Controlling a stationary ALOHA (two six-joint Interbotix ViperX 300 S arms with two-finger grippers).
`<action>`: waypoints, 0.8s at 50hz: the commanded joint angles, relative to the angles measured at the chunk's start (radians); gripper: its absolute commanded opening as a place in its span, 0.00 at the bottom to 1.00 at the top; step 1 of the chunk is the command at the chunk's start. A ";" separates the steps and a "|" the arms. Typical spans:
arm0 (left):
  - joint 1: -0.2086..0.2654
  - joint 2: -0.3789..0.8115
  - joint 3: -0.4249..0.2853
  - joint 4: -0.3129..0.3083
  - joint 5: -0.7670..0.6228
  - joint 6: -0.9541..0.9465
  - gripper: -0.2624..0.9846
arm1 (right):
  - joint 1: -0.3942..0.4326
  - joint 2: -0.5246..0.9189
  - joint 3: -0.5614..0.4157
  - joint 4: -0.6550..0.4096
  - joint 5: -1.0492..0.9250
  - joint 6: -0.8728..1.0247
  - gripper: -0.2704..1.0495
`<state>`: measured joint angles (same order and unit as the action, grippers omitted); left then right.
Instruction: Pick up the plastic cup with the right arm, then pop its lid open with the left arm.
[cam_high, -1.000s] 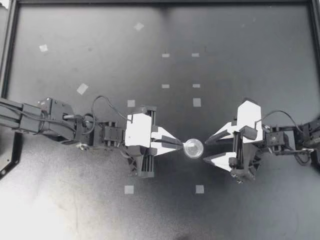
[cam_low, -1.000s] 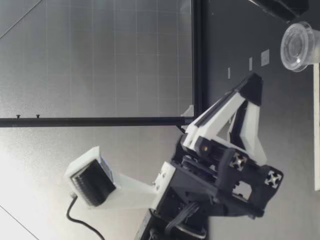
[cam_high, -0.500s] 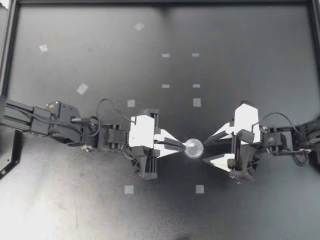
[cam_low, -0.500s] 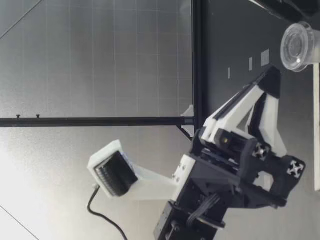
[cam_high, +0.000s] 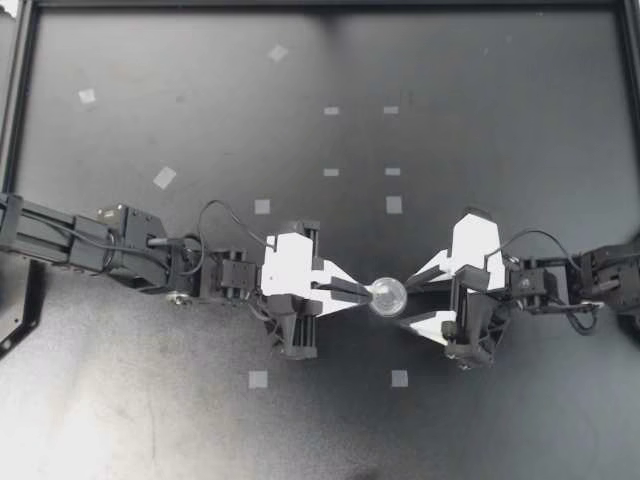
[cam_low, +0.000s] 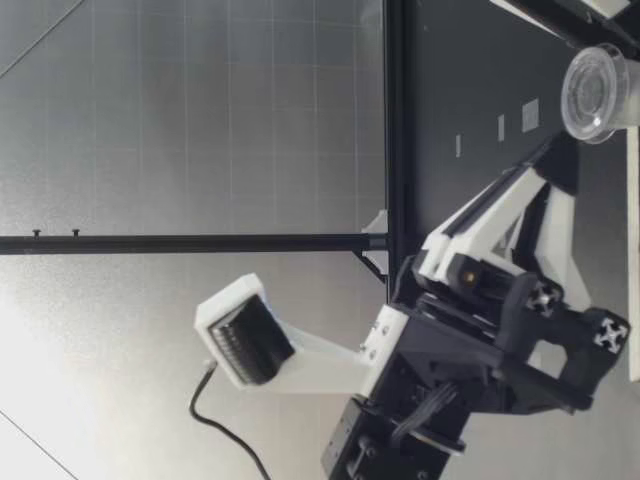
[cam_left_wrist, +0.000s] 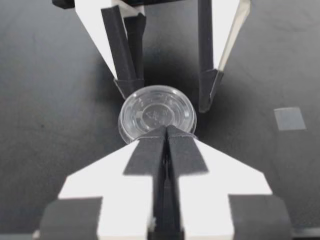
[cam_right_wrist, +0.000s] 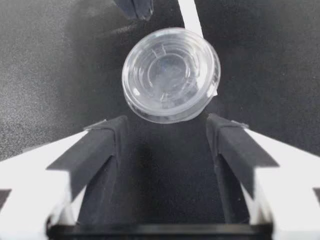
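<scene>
A small clear plastic cup sits near the middle of the black table. My left gripper is shut on nothing, its tips at the cup's near rim; the left wrist view shows its tips closed together next to the cup. My right gripper stands open on the opposite side. Its fingers stop just short of the cup's far rim. In the right wrist view the cup lies just ahead of my right gripper. The low view shows the cup beside my left gripper. Whether the cup touches the table I cannot tell.
Several small pale tape squares lie on the table, among them one and another in front of the grippers and one behind them. A black frame rail borders the table.
My right gripper has moved closer to the cup, staying open. My left arm has stretched forward and sunk lower, still shut on nothing. The cup has stayed in place.
</scene>
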<state>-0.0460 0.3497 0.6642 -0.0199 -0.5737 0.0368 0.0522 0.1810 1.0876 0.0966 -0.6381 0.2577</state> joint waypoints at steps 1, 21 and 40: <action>0.000 -0.012 -0.026 0.002 -0.011 0.000 0.25 | -0.006 -0.011 -0.012 0.002 -0.003 -0.002 0.70; 0.006 0.017 -0.049 0.002 -0.012 0.002 0.25 | -0.006 -0.009 -0.020 0.000 -0.005 -0.002 0.70; 0.011 0.028 -0.043 0.002 -0.012 0.000 0.25 | -0.006 -0.005 -0.037 -0.002 -0.003 -0.031 0.70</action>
<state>-0.0414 0.3896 0.6351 -0.0199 -0.5752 0.0368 0.0522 0.1871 1.0661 0.0966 -0.6366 0.2301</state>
